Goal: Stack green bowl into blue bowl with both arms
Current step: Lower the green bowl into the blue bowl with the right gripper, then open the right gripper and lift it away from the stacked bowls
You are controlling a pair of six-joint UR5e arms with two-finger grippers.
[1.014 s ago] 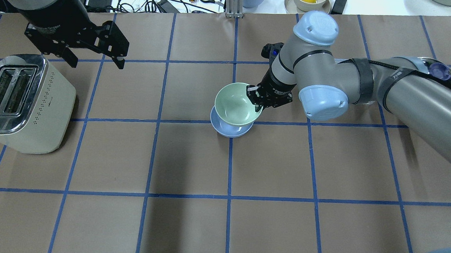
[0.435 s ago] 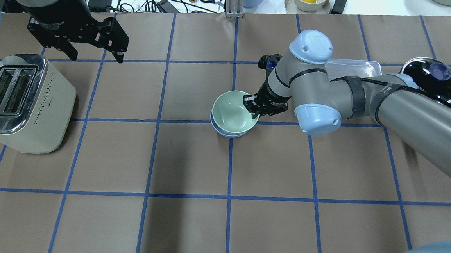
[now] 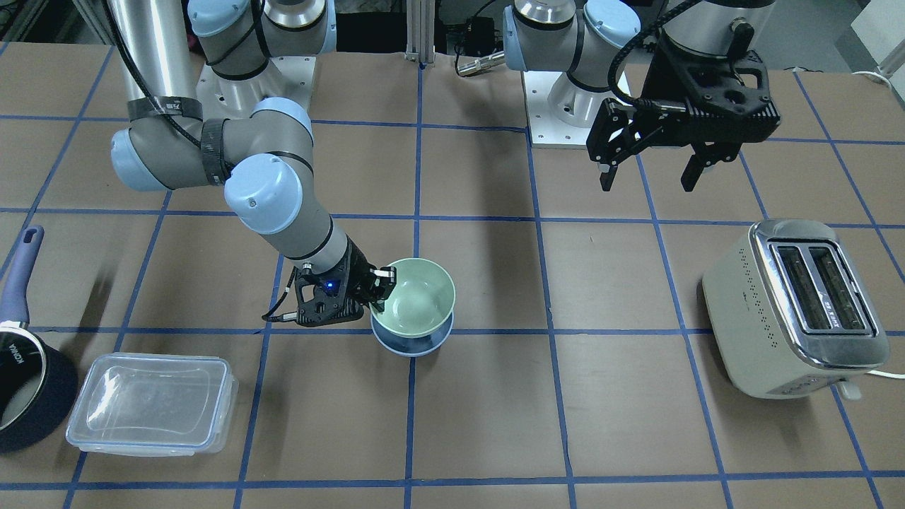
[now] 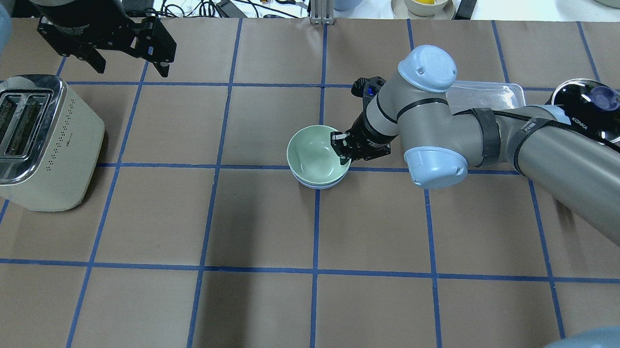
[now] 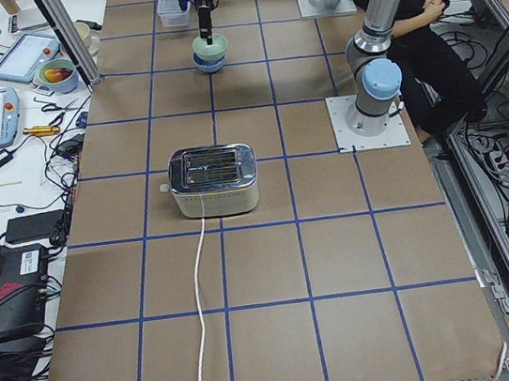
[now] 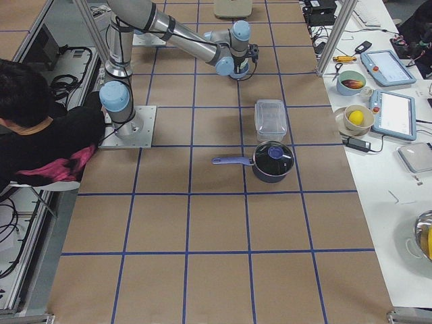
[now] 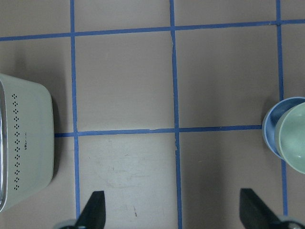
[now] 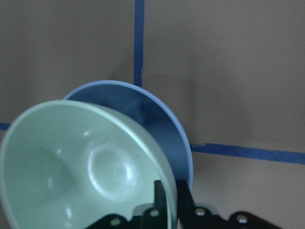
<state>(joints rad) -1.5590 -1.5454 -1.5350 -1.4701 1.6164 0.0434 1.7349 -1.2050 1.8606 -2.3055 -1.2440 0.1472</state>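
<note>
The pale green bowl (image 4: 312,153) rests tilted inside the pale blue bowl (image 4: 314,184) near the table's middle. Only the blue bowl's rim shows beneath it. My right gripper (image 4: 342,147) is shut on the green bowl's right rim, with one finger inside the bowl. The right wrist view shows the green bowl (image 8: 81,162) leaning over the blue bowl (image 8: 164,126). From the front, the green bowl (image 3: 417,297) sits in the blue bowl (image 3: 410,346), held by the right gripper (image 3: 380,285). My left gripper (image 4: 132,70) hangs open and empty at the far left, well apart from the bowls.
A cream toaster (image 4: 32,141) stands at the left, below the left gripper. A clear lidded container (image 3: 152,403) and a dark navy saucepan (image 3: 21,396) sit on the right arm's side. Cables and dishes lie beyond the table's far edge.
My right gripper has lowered the green bowl from above the blue bowl down into it and shifted slightly left. The left gripper has drifted a little toward the far edge.
</note>
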